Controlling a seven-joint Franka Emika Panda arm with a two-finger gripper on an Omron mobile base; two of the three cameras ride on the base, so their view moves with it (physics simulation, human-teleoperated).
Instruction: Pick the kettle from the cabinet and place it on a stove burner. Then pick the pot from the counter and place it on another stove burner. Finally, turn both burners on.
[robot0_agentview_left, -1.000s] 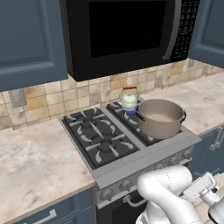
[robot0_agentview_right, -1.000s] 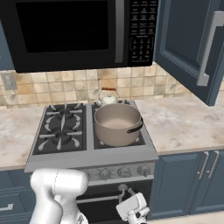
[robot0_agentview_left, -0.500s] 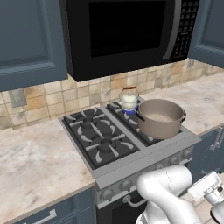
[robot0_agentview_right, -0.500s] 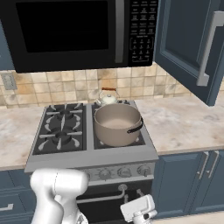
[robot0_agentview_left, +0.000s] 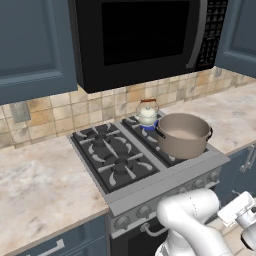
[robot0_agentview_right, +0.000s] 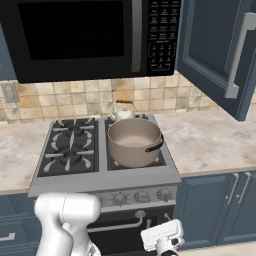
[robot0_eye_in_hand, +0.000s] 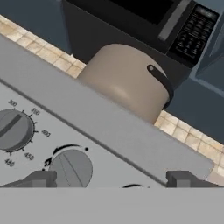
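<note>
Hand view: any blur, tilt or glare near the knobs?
Hand view: rolled, so the stove's silver panel runs diagonally; knob markings soft, no glare; pot evenly lit. Base views: level, sharp, flat lighting; faint shadow under the pot.

kettle: lower body hidden behind pot in right base view | burner under pot: covered, grate mostly hidden | stove knobs in hand view: one cut by left edge, dial numbers blurred | cabinet door: cut off by top and right edges | microwave: top cropped
</note>
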